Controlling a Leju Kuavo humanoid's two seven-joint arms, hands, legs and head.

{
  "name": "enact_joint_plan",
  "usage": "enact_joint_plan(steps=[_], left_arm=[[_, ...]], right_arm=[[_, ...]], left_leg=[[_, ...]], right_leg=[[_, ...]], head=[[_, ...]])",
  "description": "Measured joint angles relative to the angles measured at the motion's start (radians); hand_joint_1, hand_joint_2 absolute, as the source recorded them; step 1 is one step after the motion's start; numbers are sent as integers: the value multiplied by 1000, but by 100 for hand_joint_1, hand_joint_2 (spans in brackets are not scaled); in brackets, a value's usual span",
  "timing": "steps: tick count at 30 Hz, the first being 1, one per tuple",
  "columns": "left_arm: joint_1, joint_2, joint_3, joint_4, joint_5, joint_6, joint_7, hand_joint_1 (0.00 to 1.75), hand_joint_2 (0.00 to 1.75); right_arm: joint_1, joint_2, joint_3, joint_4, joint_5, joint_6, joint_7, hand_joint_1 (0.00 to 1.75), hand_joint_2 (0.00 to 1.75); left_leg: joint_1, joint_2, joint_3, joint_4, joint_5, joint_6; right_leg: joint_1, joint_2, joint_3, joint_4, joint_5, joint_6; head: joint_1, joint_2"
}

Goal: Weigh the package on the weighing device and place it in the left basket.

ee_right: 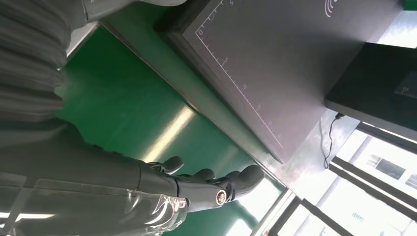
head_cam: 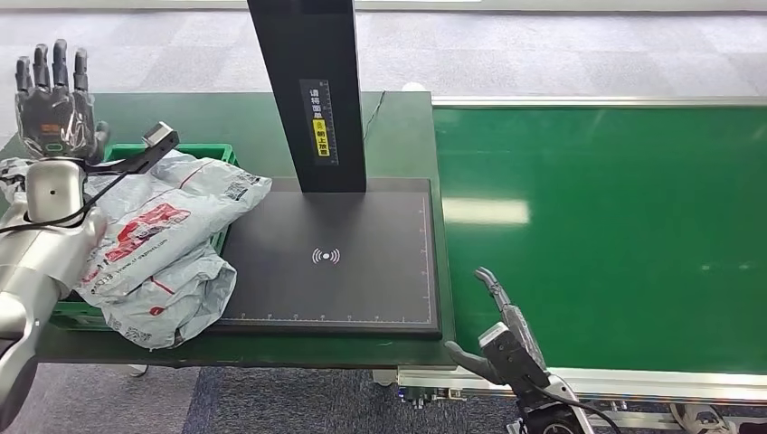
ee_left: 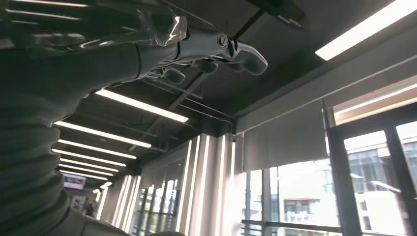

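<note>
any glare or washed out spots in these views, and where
Head view: a pale glare patch on the green belt, otherwise evenly lit. Left wrist view: ceiling strip lights and windows blow out white, leaving the left hand dim. Right wrist view: a glare streak on the belt, overexposed windows.

Grey plastic packages [head_cam: 158, 253] with red print lie at the left of the frame. One green basket [head_cam: 210, 152] sits beneath them. One black weighing device [head_cam: 336, 262] occupies the centre, with one green conveyor belt [head_cam: 606, 235] at the right. Two robot hands: left hand [head_cam: 52, 104], right hand [head_cam: 506, 339].
</note>
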Motion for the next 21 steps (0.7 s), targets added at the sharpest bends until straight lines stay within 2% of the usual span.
enact_joint_plan(steps=[4, 6, 10, 12, 14, 16, 19, 21], left_arm=[[55, -30, 125, -151, 91, 13, -202, 0, 175], [95, -68, 212, -251, 135, 13, -347, 0, 175], [163, -183, 418, -434, 302, 13, -704, 0, 175], [202, -248, 495, -519, 434, 13, -837, 0, 175], [255, -291, 511, -607, 559, 13, -857, 0, 175], [319, -316, 478, -708, 676, 12, -819, 0, 175], [408, -334, 381, -850, 851, -14, -741, 0, 175], [464, -339, 299, -930, 968, -62, -703, 0, 175]], right_arm=[[7, -2, 1, -2, -33, -16, -15, 0, 175], [9, -2, 1, -3, -58, -17, -27, 0, 175], [10, -3, 2, -3, -83, -29, -48, 0, 175], [10, -2, 2, -3, -91, -43, -63, 0, 175], [13, -1, 1, -6, -104, -60, -83, 0, 175], [21, 2, -2, -16, -124, -78, -108, 0, 175], [34, 10, -13, -43, -180, -91, -142, 0, 175], [40, 16, -22, -63, -217, -93, -151, 0, 175]], left_leg=[[0, 0, 0, 0, 0, 0], [0, 0, 0, 0, 0, 0], [0, 2, -1, 0, 0, 0], [0, 1, -1, 0, -1, 0], [0, 2, -1, 0, -1, 0], [0, 1, -1, 0, -1, 0], [0, 1, -1, 0, -1, 0], [0, 1, -1, 0, -2, 0]], right_leg=[[0, 0, -1, 0, 0, 0], [0, 0, -1, 0, 0, 0], [0, 2, -1, 0, 0, 0], [0, 2, -1, 0, 0, 0], [-1, 2, -1, 0, 0, 0], [0, 2, -1, 0, 0, 0], [0, 1, -1, -1, 0, 1], [0, 1, -1, -1, -1, 1]], head=[[0, 0], [0, 0], [0, 0], [0, 0], [0, 0], [0, 0], [0, 0], [0, 0]])
